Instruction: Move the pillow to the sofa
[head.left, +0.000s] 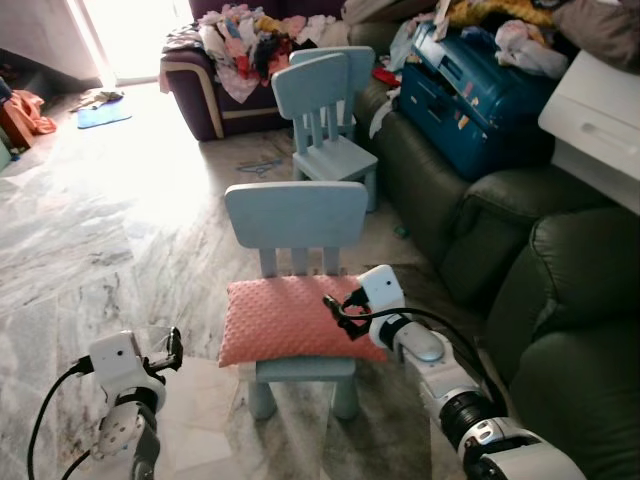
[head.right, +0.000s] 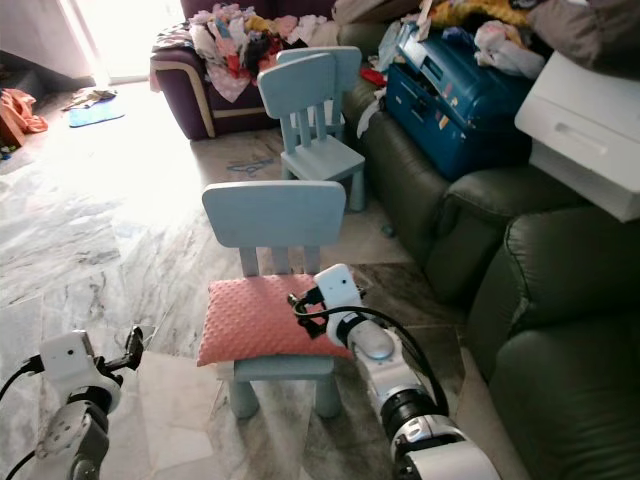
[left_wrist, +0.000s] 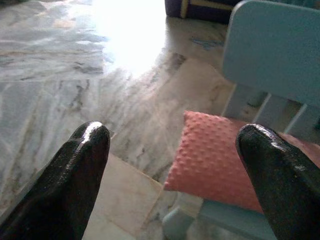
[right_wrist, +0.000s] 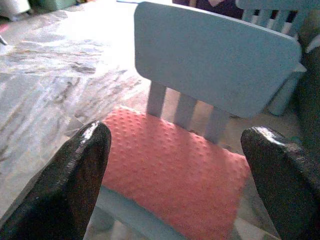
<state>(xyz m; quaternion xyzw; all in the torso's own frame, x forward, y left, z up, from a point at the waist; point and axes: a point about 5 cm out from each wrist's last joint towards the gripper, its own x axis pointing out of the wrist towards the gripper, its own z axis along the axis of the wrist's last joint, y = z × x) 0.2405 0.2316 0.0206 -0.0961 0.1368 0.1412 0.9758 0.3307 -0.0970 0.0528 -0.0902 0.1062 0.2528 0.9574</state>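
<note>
- The coral-pink dimpled fabric pillow (head.left: 295, 320) is lying flat on the seat of the nearer pale blue plastic child's chair (head.left: 295, 215), its long axis running side to side across the seat, parallel to the chair's backrest
- The pillow's far edge is sitting against the backrest slats, and its left and right ends are overhanging the seat a little
- The dark green leather sofa (head.left: 560, 280) is standing to the right of this chair, apart from the pillow
- The right end effector (head.left: 337, 308) is reaching in from the lower right, the silver forearm slanting up and leftward, and its black fingers are spread wide and released just above the pillow's right end; in the right wrist view the two fingertips (right_wrist: 75, 170) are framing the pillow (right_wrist: 175, 167) with nothing between them
- The left end effector (head.left: 172, 350) is hovering low at the pillow's left, apart from it, over the grey-veined marble floor (head.left: 110, 230); its fingers (left_wrist: 75, 175) are also standing wide apart and released, pointing toward the pillow's left corner (left_wrist: 210, 165)
- Three pale blue chairs are showing: the nearer one and two more pale blue child's chairs (head.left: 325, 115) farther back
- One pillow is in view
- A teal hard-shell suitcase (head.left: 470, 105) is lying on the sofa, and a white plastic drawer unit (head.left: 595, 125) is resting on the sofa farther right
- A purple armchair heaped with clothes (head.left: 235, 55) is standing at the far end of the room
</note>
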